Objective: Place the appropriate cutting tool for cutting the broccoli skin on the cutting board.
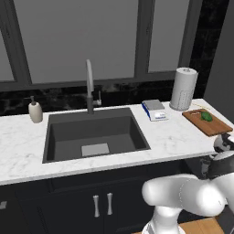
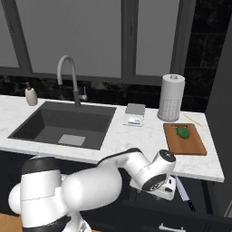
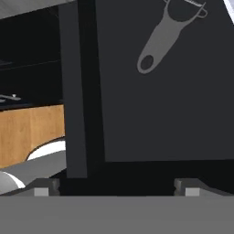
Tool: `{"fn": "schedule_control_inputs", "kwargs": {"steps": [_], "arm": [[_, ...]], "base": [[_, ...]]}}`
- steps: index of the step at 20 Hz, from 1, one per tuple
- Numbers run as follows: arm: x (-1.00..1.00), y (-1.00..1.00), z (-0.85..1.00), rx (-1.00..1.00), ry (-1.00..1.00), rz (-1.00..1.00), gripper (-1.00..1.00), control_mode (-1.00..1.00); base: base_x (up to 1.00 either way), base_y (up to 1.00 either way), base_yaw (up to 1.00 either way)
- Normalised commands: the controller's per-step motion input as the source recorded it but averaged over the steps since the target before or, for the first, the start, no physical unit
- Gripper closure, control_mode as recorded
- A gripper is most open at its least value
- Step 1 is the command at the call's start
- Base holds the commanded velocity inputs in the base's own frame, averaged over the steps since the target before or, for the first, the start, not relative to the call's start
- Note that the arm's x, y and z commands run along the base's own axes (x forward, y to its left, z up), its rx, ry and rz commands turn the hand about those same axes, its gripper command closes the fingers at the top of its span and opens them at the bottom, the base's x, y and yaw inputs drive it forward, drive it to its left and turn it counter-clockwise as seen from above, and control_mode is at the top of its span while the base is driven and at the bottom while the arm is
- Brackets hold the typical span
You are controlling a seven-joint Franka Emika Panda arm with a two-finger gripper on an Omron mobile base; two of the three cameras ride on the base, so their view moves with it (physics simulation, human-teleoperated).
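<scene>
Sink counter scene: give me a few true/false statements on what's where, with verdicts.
1. The broccoli lies on the cutting board. True.
2. The paper towel roll lies on its side in the sink. False: it stands upright on the counter behind the board.
3. The hand view shows a grey peeler in the open drawer. True.
4. The gripper is shut on the peeler. False: its fingers stand apart, empty, with the peeler well ahead.
5. The soap dispenser stands between the scale and the board. False: it stands left of the sink.
</scene>
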Motion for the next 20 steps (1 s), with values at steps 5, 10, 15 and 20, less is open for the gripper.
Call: {"fn": "schedule_control_inputs", "kwargs": {"steps": [5,10,15,20], "arm": [[0.0,-0.4,-0.35,0.06,0.08,0.0,-1.0,-1.0],[-0.16,-0.2,-0.38,0.0,0.07,0.0,-1.0,-1.0],[-0.8,-0.13,-0.24,0.0,0.01,0.0,-1.0,-1.0],[-1.0,-0.12,-0.02,0.0,-0.01,-0.06,-1.0,-1.0]], "base": [[0.0,0.0,0.0],[0.0,0.0,0.0],[0.0,0.0,0.0],[0.0,0.0,0.0]]}}
